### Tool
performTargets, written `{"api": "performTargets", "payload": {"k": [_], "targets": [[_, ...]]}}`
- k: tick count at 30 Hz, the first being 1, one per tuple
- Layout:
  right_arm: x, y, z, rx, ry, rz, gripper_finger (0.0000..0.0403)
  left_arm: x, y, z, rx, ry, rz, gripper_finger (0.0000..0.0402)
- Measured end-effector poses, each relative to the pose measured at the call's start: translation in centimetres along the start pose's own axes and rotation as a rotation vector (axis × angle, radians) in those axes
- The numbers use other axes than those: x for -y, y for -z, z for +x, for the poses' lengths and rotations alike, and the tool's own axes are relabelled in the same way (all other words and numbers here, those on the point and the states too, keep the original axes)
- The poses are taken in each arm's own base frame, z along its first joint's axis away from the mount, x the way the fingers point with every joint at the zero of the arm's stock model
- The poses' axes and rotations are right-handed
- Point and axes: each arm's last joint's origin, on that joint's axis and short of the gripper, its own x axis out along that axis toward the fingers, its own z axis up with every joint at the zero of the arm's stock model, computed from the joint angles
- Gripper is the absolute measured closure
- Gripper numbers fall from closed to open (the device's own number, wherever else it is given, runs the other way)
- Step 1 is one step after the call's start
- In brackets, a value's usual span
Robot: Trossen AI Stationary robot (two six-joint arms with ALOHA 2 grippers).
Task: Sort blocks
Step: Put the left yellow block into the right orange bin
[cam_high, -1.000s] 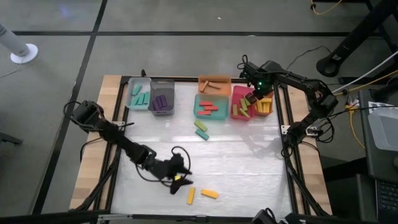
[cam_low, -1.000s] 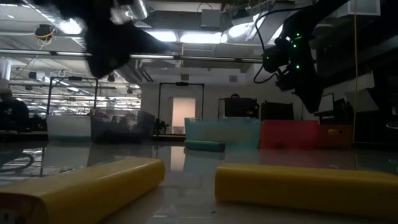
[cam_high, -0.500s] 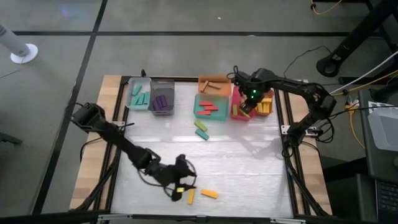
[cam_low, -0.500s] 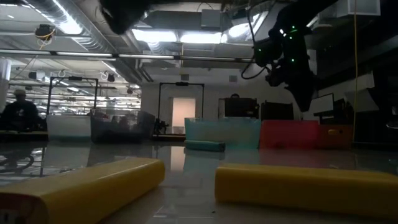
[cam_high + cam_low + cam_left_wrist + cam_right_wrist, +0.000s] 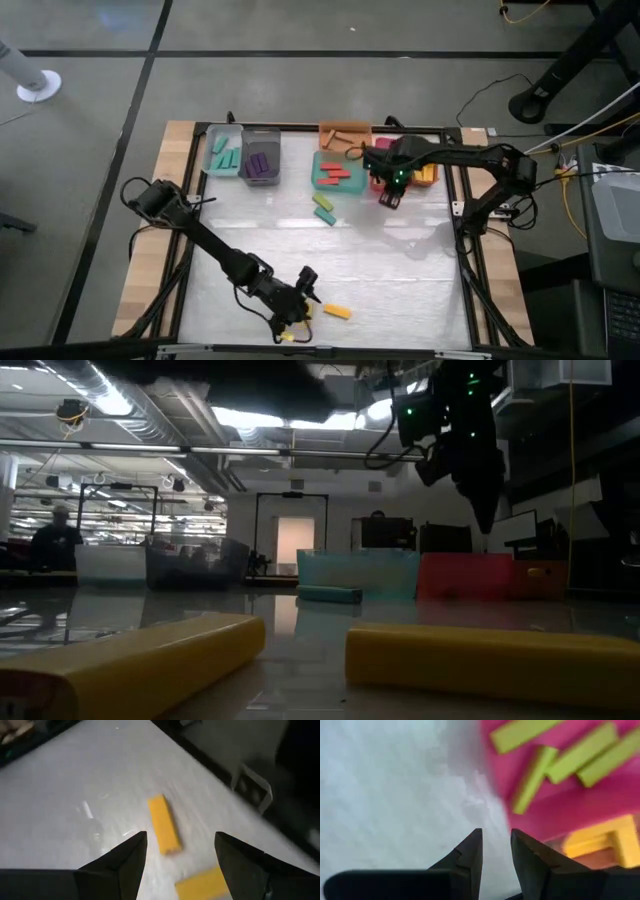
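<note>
Two yellow blocks lie flat near the table's front edge; one (image 5: 164, 824) lies ahead of my left gripper (image 5: 303, 306), the other (image 5: 200, 885) closer to its fingers. The left gripper is open, slanting down over them, and touches nothing. An olive green block (image 5: 322, 201) and a teal block (image 5: 325, 215) lie flat mid-table. My right gripper (image 5: 392, 192) points down above the near edge of the pink bin (image 5: 580, 805), which holds olive green blocks (image 5: 535, 777). Its fingers stand a little apart with nothing between them.
Along the far edge stand a teal bin (image 5: 222, 152) with teal blocks, a grey bin (image 5: 260, 156) with purple ones, an orange bin (image 5: 345, 133), a teal bin (image 5: 338, 172) with red ones, and a yellow bin (image 5: 427, 173). The table's middle is bare.
My left gripper has gone toward the table's near right, closer to the yellow blocks, and has rolled about its own axis. My right gripper has swung from above the pink and yellow bins toward the table's left and near side, staying high and pointing down.
</note>
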Motion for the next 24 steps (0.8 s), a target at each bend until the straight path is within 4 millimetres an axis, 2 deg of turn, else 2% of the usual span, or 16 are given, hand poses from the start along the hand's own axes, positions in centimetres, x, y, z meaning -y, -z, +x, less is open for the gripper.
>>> {"api": "performTargets", "payload": {"k": [3, 7, 16, 24], "targets": [[-1.7, 0.3, -0.1, -0.004, -0.037, -0.056, 0.03, -0.2, 0.9, 0.0, -0.09, 0.015, 0.14, 0.018], [-3.9, 0.9, -0.2, -0.018, -0.108, -0.13, 0.03, -0.2, 2.0, -0.1, -0.193, 0.082, 0.231, 0.018], [-8.2, 2.5, -0.4, -0.048, -0.182, -0.172, 0.03, -0.1, 2.1, 0.0, -0.135, 0.2, 0.455, 0.018], [-10.9, 3.2, -0.7, -0.019, -0.251, -0.154, 0.03, -0.8, 3.0, 1.5, -0.108, 0.266, 0.549, 0.018]]}}
